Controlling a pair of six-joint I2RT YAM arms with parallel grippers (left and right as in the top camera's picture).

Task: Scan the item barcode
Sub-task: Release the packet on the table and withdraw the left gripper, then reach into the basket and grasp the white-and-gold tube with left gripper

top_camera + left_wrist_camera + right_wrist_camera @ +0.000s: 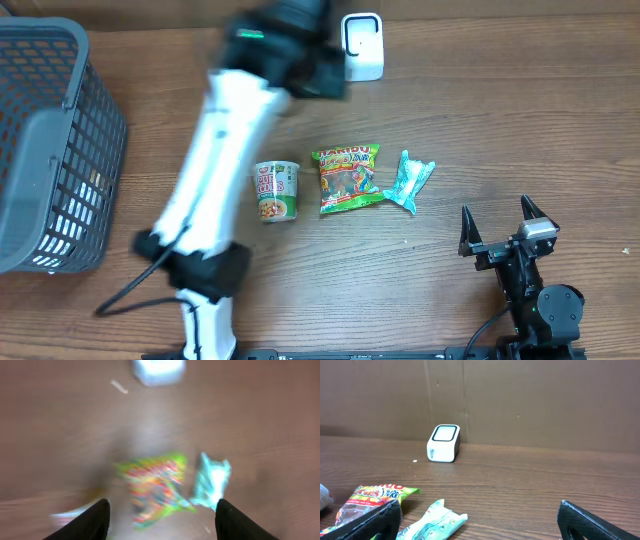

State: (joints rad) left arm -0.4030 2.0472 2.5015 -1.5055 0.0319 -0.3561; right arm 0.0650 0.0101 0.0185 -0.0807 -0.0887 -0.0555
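Observation:
Three items lie mid-table: a cup of noodles [276, 190], a green gummy bag [347, 178] and a teal wrapper [410, 180]. The white barcode scanner [362, 45] stands at the far edge. My left gripper [312, 72] is a dark blur high up, just left of the scanner. In the left wrist view its fingers [90, 522] stand apart with nothing between them, and the gummy bag [155, 485], the teal wrapper [212, 480] and the scanner [159, 370] are smeared beyond. My right gripper [505, 225] rests open near the front right, holding nothing.
A grey wire basket [50, 150] fills the left edge of the table. The left arm's white link [215, 170] slants over the table beside the cup. From the right wrist I see the scanner [443, 443] against a brown wall, with the teal wrapper [432, 522] close by.

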